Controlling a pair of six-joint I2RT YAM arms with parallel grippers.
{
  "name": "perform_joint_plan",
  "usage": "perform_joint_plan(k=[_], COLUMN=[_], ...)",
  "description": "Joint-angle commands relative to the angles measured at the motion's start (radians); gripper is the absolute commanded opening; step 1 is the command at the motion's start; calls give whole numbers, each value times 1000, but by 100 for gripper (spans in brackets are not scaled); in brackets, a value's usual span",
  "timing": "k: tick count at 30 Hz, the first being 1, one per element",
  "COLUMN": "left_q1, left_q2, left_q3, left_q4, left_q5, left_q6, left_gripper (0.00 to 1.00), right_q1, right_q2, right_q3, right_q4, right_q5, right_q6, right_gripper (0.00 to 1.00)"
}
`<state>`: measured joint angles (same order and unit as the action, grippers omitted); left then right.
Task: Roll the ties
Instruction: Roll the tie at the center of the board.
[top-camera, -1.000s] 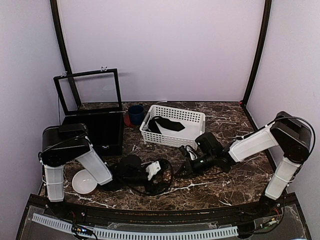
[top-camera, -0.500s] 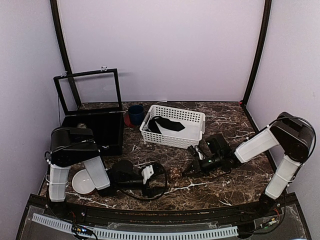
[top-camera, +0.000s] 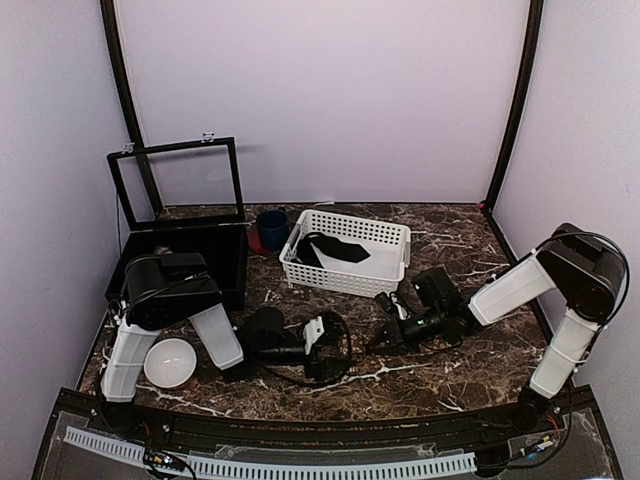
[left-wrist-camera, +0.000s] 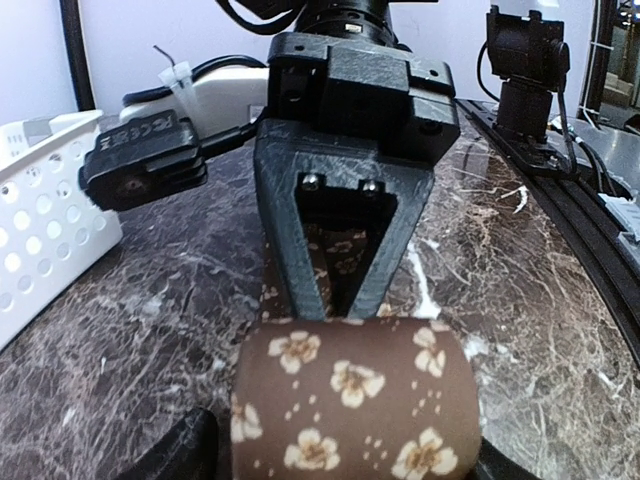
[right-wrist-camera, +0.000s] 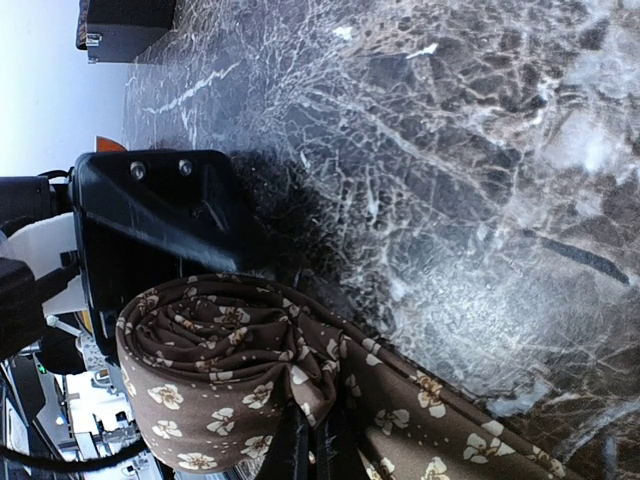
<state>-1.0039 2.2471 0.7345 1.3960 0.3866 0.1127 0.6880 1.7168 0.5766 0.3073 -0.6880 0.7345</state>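
A brown tie with tan flowers is partly rolled into a coil (left-wrist-camera: 350, 410). My left gripper (left-wrist-camera: 350, 445) holds that coil between its wide-set fingers, whose tips show at the bottom corners. The tie's flat tail (left-wrist-camera: 335, 255) runs away from the coil, under my right gripper (left-wrist-camera: 340, 300), whose dark fingers meet in a V right behind it. In the right wrist view the coil (right-wrist-camera: 215, 370) lies at lower left. There my right gripper (right-wrist-camera: 315, 445) is shut on a fold of the tie. From above, the left gripper (top-camera: 335, 345) and right gripper (top-camera: 383, 335) face each other at front centre.
A white basket (top-camera: 392, 262) with a dark tie (top-camera: 335, 250) in it stands behind the grippers; its corner (left-wrist-camera: 40, 210) shows in the left wrist view. A black box with a raised lid (top-camera: 190, 260), a blue cup (top-camera: 270, 228) and a white bowl (top-camera: 168, 362) sit on the left.
My left arm has swung right, bringing its gripper and the coil with it. The right gripper shifted slightly right, then held still.
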Motion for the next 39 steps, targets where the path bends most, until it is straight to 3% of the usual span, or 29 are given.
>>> perform_joint_plan(k=[1,3,6,10,14,20,27,31,35,37,39], left_q1=[-1,-1,-1,-1,-1,-1,-1,-5,-7,-7,-7], left_q2=[58,65,46,-5,-55,-126,-160,-163,-168,-170,-170], left_q3=[70,77,55,11,-42,-44,-15,-2,-3,-4,-4], left_q4=[-118,-132,-162,-265,-368,-575,-658,-686,-692,-693,-689], left_q5=[87,81,54,26,-4,-70,-92,-99,-100,-98,-95], left_q6=[-26,-42,-44,-46,-46,-9,16,25,37,40,45], left_gripper=[68,61,42,28,25,25,27,27,28,28,29], right_q1=[-7,-6,-6,-7,-5,47,119,138,138,135,130], right_q2=[22,13,-16,-87,-194,-216,-131,-74,-63,-64,-66], right_q3=[-12,-10,-4,24,47,99,175,213,221,211,198], right_q4=[-68,-71,-99,-190,-249,-271,-288,-311,-342,-346,-334], right_q5=[44,50,63,115,158,123,126,133,158,162,159], right_q6=[-7,-4,-12,-45,-45,5,27,4,-18,-23,-21], right_gripper=[0,0,3,21,42,47,46,40,11,2,0])
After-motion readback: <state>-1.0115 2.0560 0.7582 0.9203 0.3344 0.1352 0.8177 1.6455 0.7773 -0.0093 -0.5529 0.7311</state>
